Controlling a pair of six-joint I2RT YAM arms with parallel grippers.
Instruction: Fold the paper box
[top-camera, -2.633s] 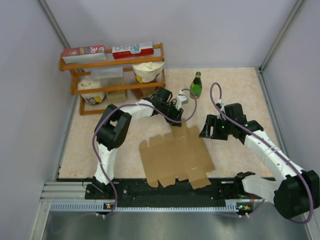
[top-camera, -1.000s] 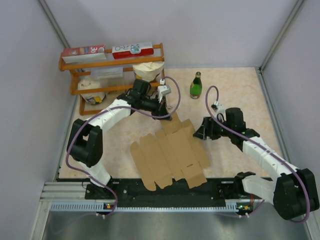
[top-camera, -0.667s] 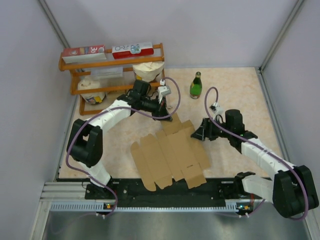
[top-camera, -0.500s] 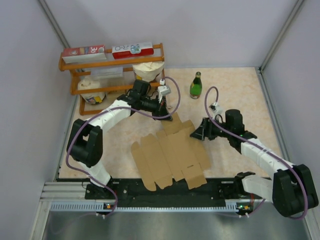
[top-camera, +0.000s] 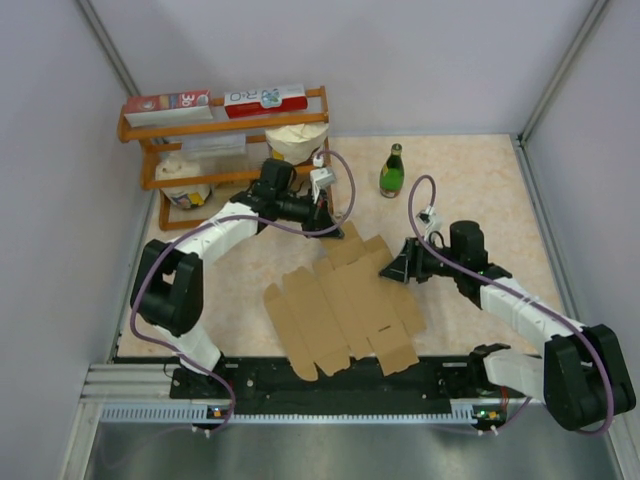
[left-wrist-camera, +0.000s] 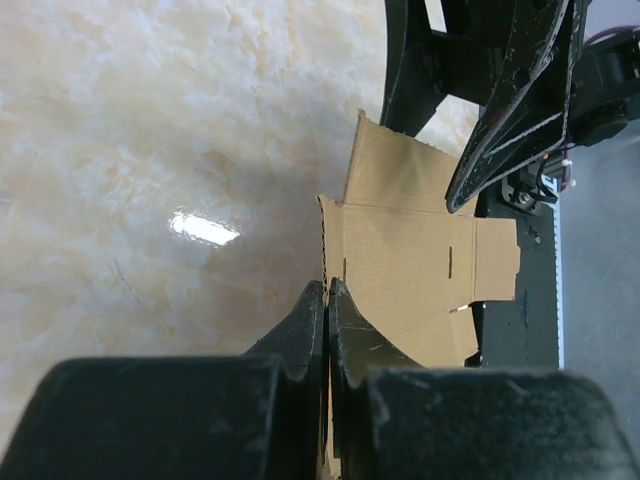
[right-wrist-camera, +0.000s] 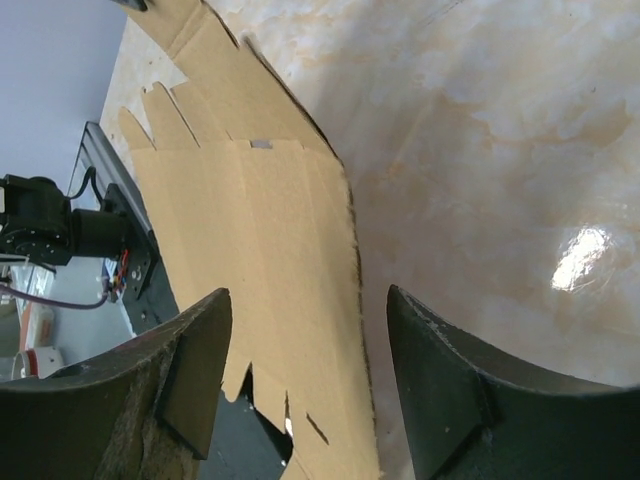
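Observation:
The paper box is a flat brown die-cut sheet in front of the arms, its far side held up off the table. My left gripper is at its far flap and shut on that flap's edge; in the left wrist view the jaws pinch the thin cardboard. My right gripper is at the sheet's right edge, low over the table. In the right wrist view it stands open, with the edge of the sheet lying between its fingers, touching neither.
A wooden shelf with cartons, bags and jars stands at the back left, close behind my left arm. A green bottle stands at the back centre. A black rail runs along the near table edge. Walls close in on three sides.
My right gripper has crept left until its fingers straddle the sheet's right edge, and its jaws have narrowed a little. My left gripper has shut on the sheet's far flap and lifted it off the table.

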